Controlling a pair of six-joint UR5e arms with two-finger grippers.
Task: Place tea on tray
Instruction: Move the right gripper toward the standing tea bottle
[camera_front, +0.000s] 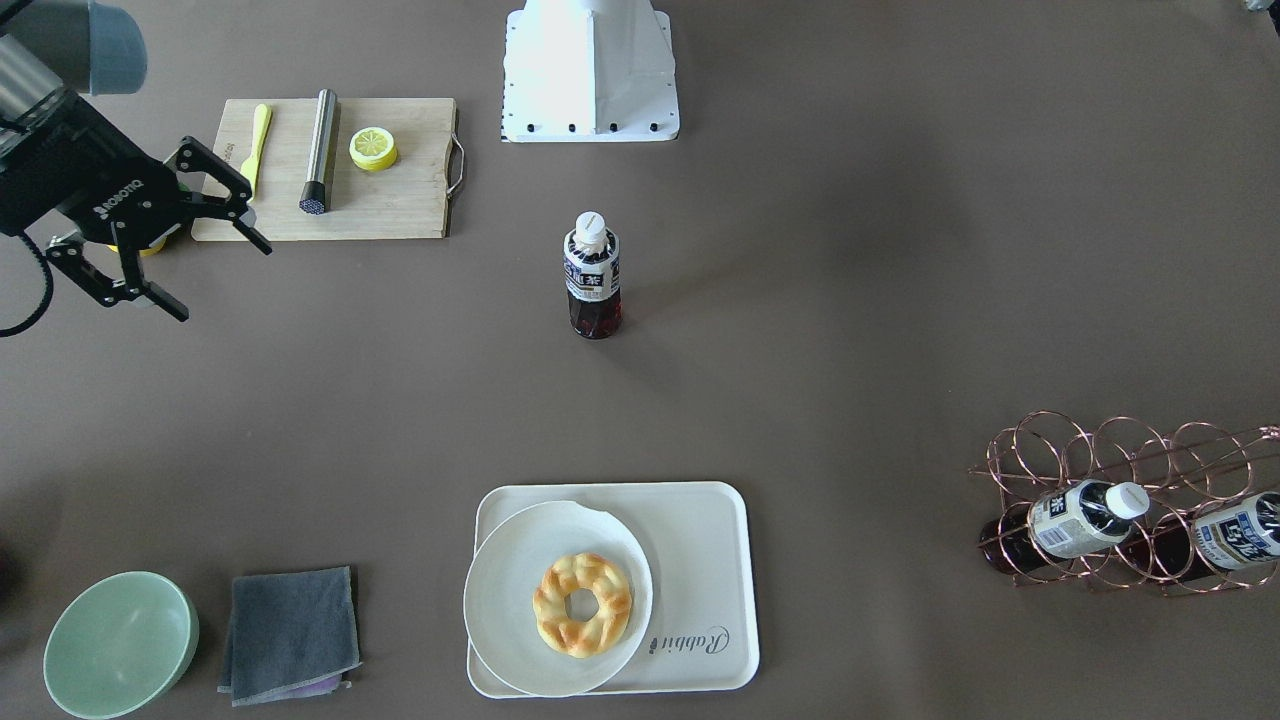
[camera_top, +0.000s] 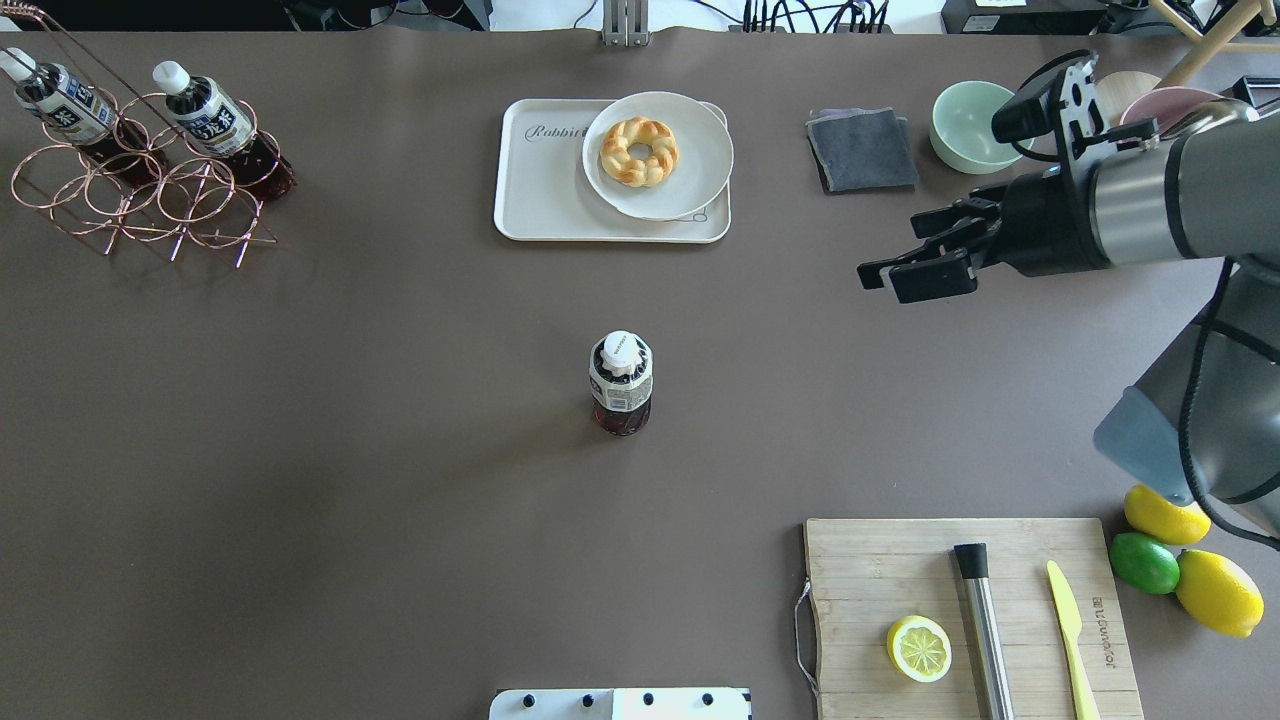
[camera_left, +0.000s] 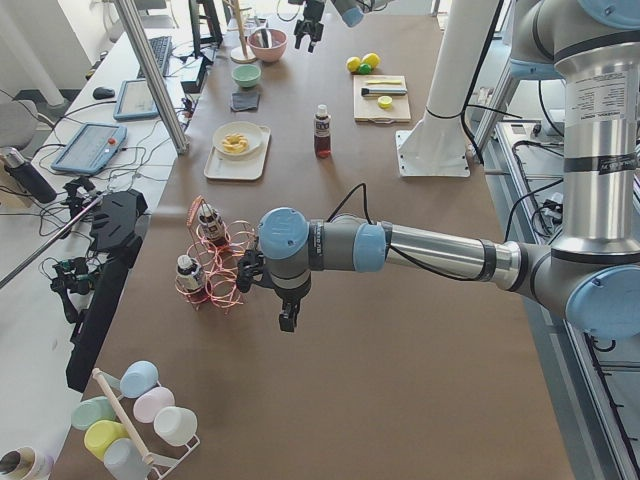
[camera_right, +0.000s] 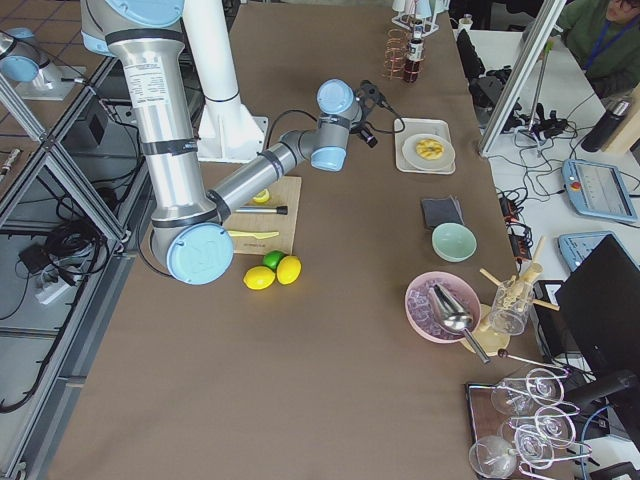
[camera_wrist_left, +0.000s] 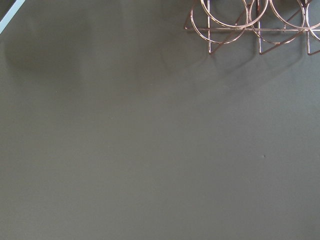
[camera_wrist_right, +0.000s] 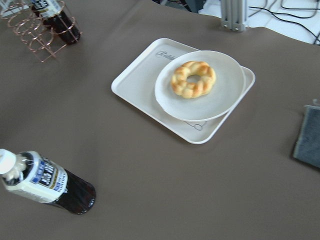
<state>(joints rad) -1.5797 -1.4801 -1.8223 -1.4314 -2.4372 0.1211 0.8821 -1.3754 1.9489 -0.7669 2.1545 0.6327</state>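
Right hand (camera_front: 222, 282) hovers spread and empty, well apart from the tea bottle (camera_front: 592, 275) upright on the counter (camera_front: 850, 300); left hand (camera_left: 287, 318): hovers open and empty

Below me the tea (camera_wrist_right: 45, 181) sits on the brown table (camera_wrist_right: 200, 195), well apart from the tray (camera_wrist_right: 132, 82), where a round plate (camera_wrist_right: 220, 102) carries a doughnut (camera_wrist_right: 193, 78).
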